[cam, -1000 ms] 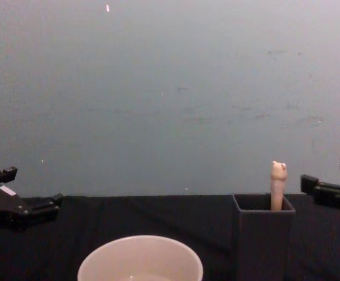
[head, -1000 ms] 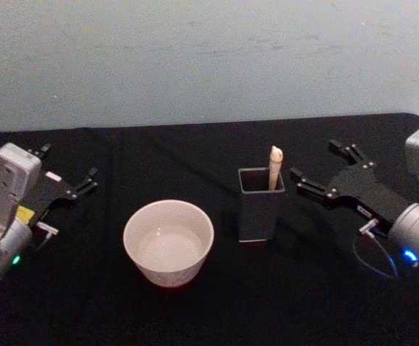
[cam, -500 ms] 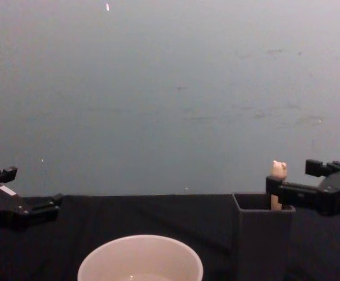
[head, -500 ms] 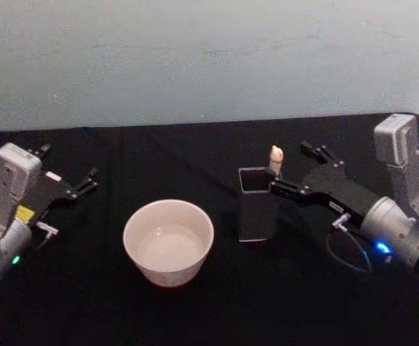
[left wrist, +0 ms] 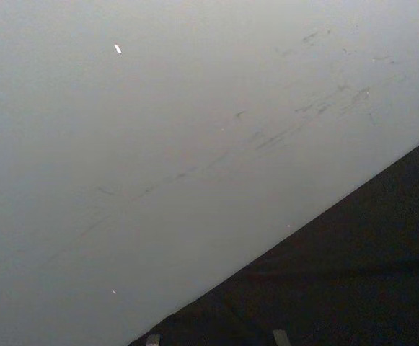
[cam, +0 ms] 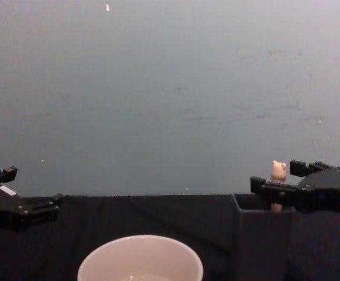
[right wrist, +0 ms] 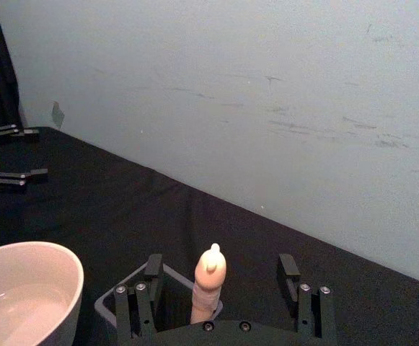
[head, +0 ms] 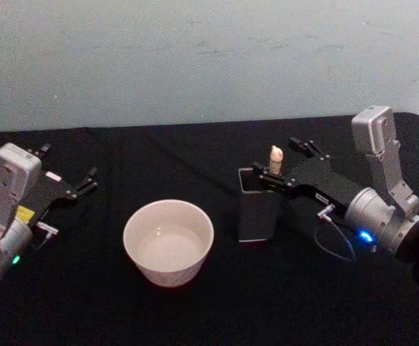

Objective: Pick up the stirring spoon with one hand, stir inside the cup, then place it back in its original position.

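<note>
The stirring spoon (head: 275, 156) stands upright in the dark grey square holder (head: 258, 209), its original position, with the pale bear-head knob (cam: 278, 170) poking above the rim. My right gripper (head: 276, 166) is open, one finger on each side of the handle (right wrist: 210, 285), apart from it. The cream-white cup (head: 169, 241) sits left of the holder, with liquid inside. My left gripper (head: 65, 167) rests open at the table's left side, away from everything. The spoon's stem and bowl are hidden inside the holder.
A black cloth (head: 195, 158) covers the table, and a plain pale wall (head: 209, 58) rises right behind it. In the right wrist view the cup (right wrist: 21, 295) shows beside the holder (right wrist: 107, 306).
My right arm has swung left from the table's right side until its open fingers straddle the spoon handle. The left arm, cup and holder have not moved.
</note>
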Tool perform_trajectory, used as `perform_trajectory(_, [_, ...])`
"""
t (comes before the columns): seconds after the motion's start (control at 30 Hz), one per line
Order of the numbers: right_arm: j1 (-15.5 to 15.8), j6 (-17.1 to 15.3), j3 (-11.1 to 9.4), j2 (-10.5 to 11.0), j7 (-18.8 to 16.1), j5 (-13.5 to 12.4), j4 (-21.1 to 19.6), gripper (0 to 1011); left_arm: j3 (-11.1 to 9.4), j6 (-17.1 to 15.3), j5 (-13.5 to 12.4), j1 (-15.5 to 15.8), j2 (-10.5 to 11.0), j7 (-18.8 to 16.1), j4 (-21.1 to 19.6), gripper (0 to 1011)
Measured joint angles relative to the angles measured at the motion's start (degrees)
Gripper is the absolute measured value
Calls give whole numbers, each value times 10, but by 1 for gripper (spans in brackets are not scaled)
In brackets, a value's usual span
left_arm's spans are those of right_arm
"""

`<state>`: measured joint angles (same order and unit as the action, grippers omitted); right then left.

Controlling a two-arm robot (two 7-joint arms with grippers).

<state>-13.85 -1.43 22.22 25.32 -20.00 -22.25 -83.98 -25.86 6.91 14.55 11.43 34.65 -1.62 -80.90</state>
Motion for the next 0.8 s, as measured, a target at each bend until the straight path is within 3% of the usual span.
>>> perform_trajectory(0.53, [-9,-15,-18,-24,-11,12,16,1003,0,0,0,0,0,0,0,1001])
perform_trajectory(0.8, [-9,-17,-19,-25,-11,13,16,1003,0,0,0,0,0,0,0,1001])
